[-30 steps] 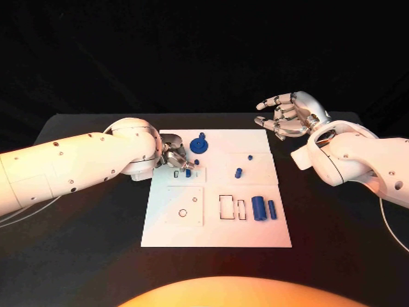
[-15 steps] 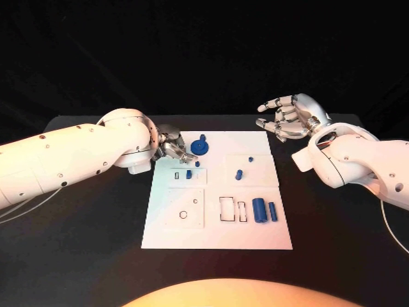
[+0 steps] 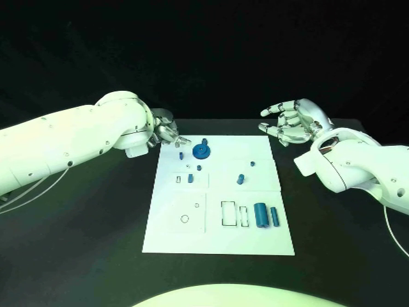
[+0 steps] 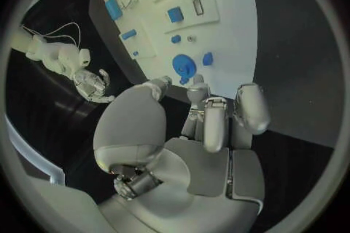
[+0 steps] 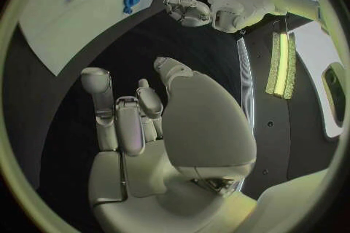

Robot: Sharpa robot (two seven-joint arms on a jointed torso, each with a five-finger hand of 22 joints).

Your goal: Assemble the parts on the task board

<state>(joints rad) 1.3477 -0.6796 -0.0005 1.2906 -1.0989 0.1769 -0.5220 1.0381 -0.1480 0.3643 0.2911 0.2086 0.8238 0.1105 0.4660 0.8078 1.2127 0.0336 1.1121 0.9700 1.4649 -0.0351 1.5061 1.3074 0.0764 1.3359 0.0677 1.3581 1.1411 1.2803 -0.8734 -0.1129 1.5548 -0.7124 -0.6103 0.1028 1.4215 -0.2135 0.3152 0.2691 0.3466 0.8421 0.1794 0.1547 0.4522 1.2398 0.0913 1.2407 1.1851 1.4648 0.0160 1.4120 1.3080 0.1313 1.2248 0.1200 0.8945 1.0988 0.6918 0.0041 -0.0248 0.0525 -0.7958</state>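
Note:
The white task board [image 3: 218,240] lies mid-table. On its far part stand a round blue disc [image 3: 202,151] and several small blue pieces, one right beside the disc [image 3: 183,154]. Two blue cylinders [image 3: 260,214] lie near the right edge. My left hand [image 3: 165,132] hovers at the board's far left corner, fingers loosely curved and holding nothing [image 4: 204,128]; the disc [image 4: 184,63] sits just beyond its fingertips. My right hand [image 3: 295,121] floats off the far right corner, fingers spread and empty [image 5: 146,122].
Open rectangular slots [image 3: 227,213] and a ring outline [image 3: 185,219] mark the board's near half. Bare black table [image 3: 85,243] surrounds the board. A cable [image 3: 25,192] hangs by my left arm at the table's left side.
My left hand has drawn back from over the board's left slots to the far left corner, uncovering a small blue piece beside the disc. The right hand has barely moved.

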